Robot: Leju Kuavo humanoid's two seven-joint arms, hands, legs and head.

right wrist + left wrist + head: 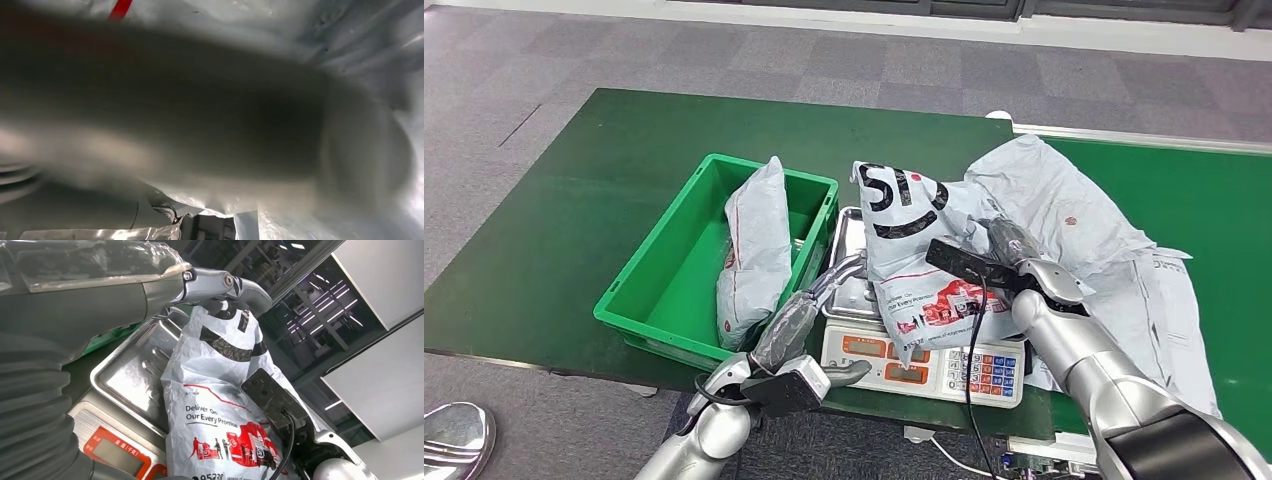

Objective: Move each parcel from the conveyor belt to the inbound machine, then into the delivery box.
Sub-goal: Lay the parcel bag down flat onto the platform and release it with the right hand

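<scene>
Parcel point(914, 255), white with black and red print, stands on the scale's point(924, 368) steel pan, touched at its right edge by the right hand point(1014, 255). The left hand point(819, 300), fingers spread and empty, reaches toward the pan's left rim. Beyond, another parcel point(754, 250) leans in the green box point(639, 290). The right wrist view is blurred.

Right hand point(200, 110) blurred; perhaps touching parcel point(360, 30).
</scene>
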